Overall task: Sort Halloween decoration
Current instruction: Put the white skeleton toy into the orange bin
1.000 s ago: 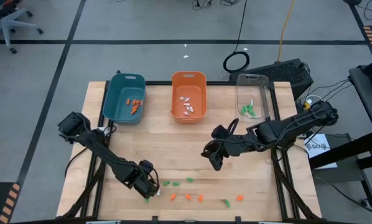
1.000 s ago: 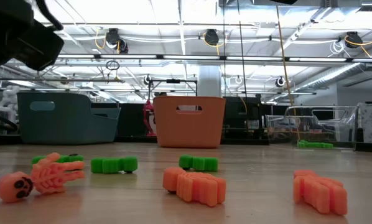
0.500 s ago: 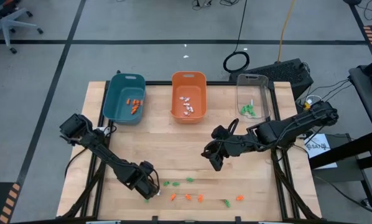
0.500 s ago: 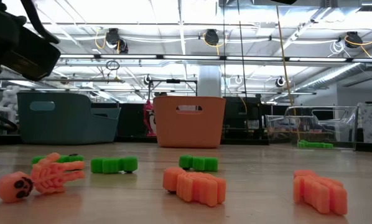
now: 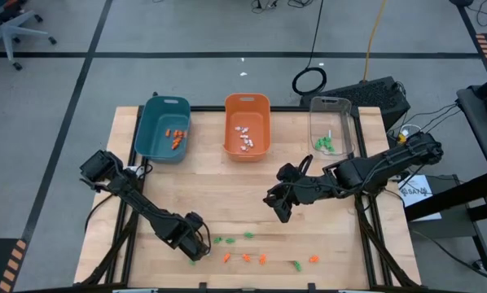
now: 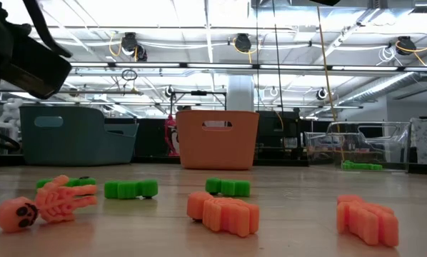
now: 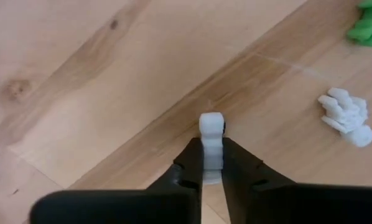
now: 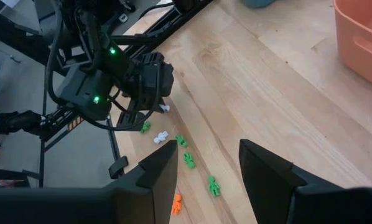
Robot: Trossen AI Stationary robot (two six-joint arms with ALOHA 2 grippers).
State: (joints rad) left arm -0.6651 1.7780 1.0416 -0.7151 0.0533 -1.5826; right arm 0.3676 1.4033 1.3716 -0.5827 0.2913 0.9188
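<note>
You are looking down on a pale wooden table (image 5: 227, 195) standing on a grey floor marked with dark tape lines; a black cable loop (image 5: 309, 80) lies beyond its far edge. The level view shows a workshop ceiling with strip lights and hanging reels.

Along the far edge stand three bins. The teal bin (image 5: 164, 128) holds a few orange pieces, the orange bin (image 5: 247, 124) holds white pieces, and the clear bin (image 5: 331, 124) holds green pieces.

The unsorted Halloween decorations (image 5: 245, 257) lie scattered in a loose row near the front edge: green and orange trinkets, seen close up in the level view, where an orange skeleton (image 6: 46, 203) lies at the left.

The left gripper (image 7: 211, 163) is low over the table's front-left area, its arm reaching in from the left edge. Its fingers (image 7: 192, 163) are pinched narrowly on a small white trinket (image 7: 211, 140), held upright between them. A second white trinket (image 7: 346, 115) lies on the wood near it.

The right gripper (image 5: 277, 203) hangs above the table's middle right, its arm folded in from the right edge. Its fingers (image 8: 156, 171) stand apart and hold nothing.
</note>
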